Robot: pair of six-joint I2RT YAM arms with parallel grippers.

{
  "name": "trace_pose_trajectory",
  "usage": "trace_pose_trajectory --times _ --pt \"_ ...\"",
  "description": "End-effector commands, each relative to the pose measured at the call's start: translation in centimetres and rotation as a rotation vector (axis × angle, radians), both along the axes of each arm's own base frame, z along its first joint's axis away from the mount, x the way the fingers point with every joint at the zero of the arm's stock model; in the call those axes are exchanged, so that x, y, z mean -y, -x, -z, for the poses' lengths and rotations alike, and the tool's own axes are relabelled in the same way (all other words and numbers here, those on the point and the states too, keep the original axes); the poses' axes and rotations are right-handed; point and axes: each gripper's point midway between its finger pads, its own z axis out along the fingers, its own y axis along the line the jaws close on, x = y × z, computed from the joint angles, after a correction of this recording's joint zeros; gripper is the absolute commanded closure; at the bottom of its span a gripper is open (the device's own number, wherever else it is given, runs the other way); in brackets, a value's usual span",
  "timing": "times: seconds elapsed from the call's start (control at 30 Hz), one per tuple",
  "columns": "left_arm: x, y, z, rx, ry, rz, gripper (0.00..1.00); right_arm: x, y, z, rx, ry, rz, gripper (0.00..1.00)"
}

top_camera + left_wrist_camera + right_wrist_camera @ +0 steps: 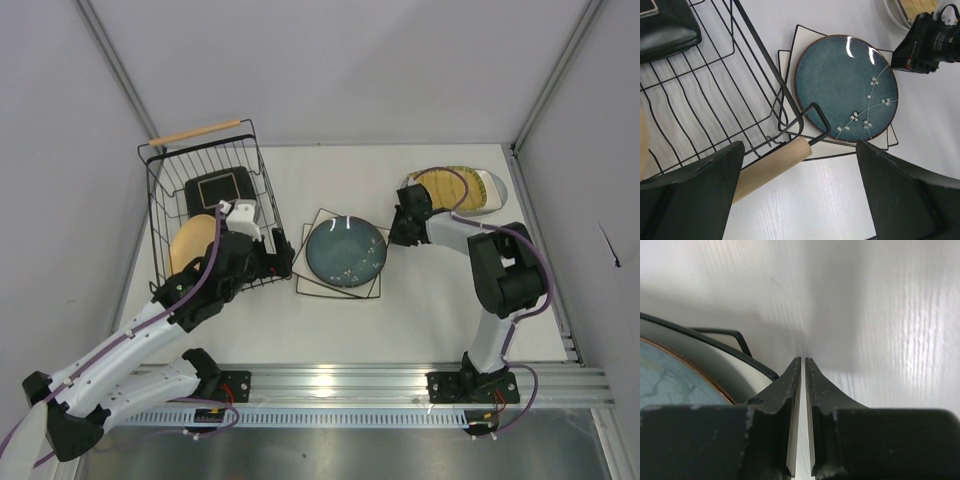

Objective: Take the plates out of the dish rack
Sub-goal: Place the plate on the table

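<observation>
Crockery such as the tan plate (192,243), apparently leaning in the dish rack (196,133), looked stiff, slick and breakable, best pinched at its rim; left pincer (800,200) gaped, right pincer (803,362) was closed, empty.

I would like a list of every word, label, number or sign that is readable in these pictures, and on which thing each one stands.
No text can be read in any view.
Right arm's black housing: faint pale marks, too blurred to read.
Arm bases: small coloured marks, too small to read.
Teal plate: white blossom pattern only, no writing.
</observation>
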Motion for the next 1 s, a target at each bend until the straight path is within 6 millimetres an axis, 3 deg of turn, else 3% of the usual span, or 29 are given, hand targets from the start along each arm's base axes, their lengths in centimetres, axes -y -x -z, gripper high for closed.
trace_pose_trajectory --times 0.0,0.27,0.33,0.47,0.57,0.6,0.67,0.7,0.8,0.83,0.97 --pt "-0.3 -0.1 -0.5 0.010 0.023 -0.016 0.00 -2.1 -2.6 -1.4 0.064 -0.033 -0.055 0.87" --pt "-0.5 0.0 0.0 -0.003 0.007 -0.022 0.00 -3.8 -5.2 -0.7 0.049 -0.042 -0.111 0.86" --pt "-0.6 0.1 0.0 -0.004 0.003 -0.023 0.00 -3.1 -5.2 -0.7 0.037 -0.026 -0.093 0.85" --pt "-1.1 0.0 0.3 0.002 -0.015 -0.039 0.00 0.1 -4.8 -1.3 0.068 -0.011 0.008 0.82" --pt "-1.7 -0.3 0.7 0.010 -0.057 -0.054 0.00 2.1 -3.8 -2.7 0.103 -0.010 0.055 0.82" --pt "-2.3 -0.6 1.4 0.011 -0.091 -0.074 0.00 2.3 -3.7 -4.1 0.134 -0.019 0.058 0.82" --pt "-3.4 -1.2 2.4 -0.014 -0.112 -0.114 0.00 2.6 -2.8 -4.4 0.139 -0.015 0.054 0.82" --pt "-2.7 -1.2 2.9 -0.039 -0.084 -0.077 0.01 2.5 -2.5 -5.6 0.164 -0.027 0.048 0.82" --pt "-1.2 -1.5 2.6 -0.022 -0.012 -0.013 0.25 2.3 -1.6 -6.1 0.179 -0.044 0.036 0.82" --pt "-0.9 -1.6 2.5 -0.013 0.001 -0.001 0.38 2.2 -1.3 -6.2 0.183 -0.047 0.031 0.82" --pt "-1.6 -2.0 2.9 -0.019 -0.015 -0.047 0.65 2.0 -0.7 -6.2 0.174 -0.058 0.014 0.82"
